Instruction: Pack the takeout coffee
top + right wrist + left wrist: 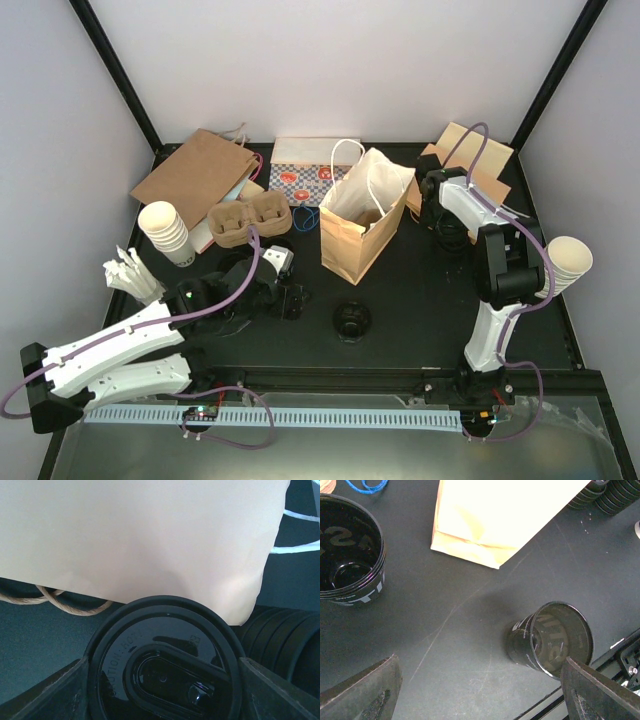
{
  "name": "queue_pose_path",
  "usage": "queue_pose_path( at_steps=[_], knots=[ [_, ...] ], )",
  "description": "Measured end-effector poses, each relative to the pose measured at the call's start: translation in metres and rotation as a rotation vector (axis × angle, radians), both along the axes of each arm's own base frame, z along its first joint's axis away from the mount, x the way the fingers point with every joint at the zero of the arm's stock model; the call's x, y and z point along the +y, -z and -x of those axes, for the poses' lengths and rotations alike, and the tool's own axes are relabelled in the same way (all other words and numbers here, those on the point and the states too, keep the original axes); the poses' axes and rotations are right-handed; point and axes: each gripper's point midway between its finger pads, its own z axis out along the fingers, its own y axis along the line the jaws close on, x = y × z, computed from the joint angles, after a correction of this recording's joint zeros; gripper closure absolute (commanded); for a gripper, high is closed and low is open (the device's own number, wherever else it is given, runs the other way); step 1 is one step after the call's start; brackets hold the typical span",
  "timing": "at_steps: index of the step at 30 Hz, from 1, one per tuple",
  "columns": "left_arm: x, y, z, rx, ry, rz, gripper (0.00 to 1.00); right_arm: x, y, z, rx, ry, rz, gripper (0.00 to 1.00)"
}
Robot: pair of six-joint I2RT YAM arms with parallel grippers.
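Note:
Two black takeout coffee cups stand lidless in the left wrist view, one at the upper left [351,550] and one at the lower right [552,640]. The overhead view shows one cup [352,320] in front of the open paper bag [365,215]. My left gripper [481,659] hovers open over bare table between the cups, holding nothing. My right gripper [447,232] is at the bag's right side. In its wrist view a black lid [165,650] fills the gap, and both fingers [45,695] touch its rim. What lies under the lid is hidden.
More stacked black lids [285,635] lie just right of the gripped one. Brown pulp cup carriers [248,220], a stack of cream paper cups [165,232], a flat brown bag [195,175] and a patterned box [305,180] crowd the back left. Another stack of cream cups [570,262] sits at the right edge.

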Motion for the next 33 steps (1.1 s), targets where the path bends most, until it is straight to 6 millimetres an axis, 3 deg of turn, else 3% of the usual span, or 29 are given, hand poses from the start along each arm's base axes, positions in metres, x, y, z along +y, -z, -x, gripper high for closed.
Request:
queue_pose_path(
  at_steps=[13,17,27,33],
  knots=[
    [0.004,0.002,0.002,0.004,0.000,-0.006,0.11,-0.002,-0.011,0.006,-0.021,0.001,0.001,0.23],
    [0.004,0.002,0.003,0.004,0.000,-0.007,0.11,-0.004,-0.028,0.013,-0.067,0.005,-0.011,0.22],
    [0.005,0.002,0.003,0.006,0.000,-0.008,0.12,-0.006,-0.045,0.048,-0.195,0.010,-0.081,0.22],
    [0.005,0.003,0.003,0.007,0.000,-0.009,0.12,0.009,-0.063,0.062,-0.355,-0.057,-0.216,0.22]
  ],
)
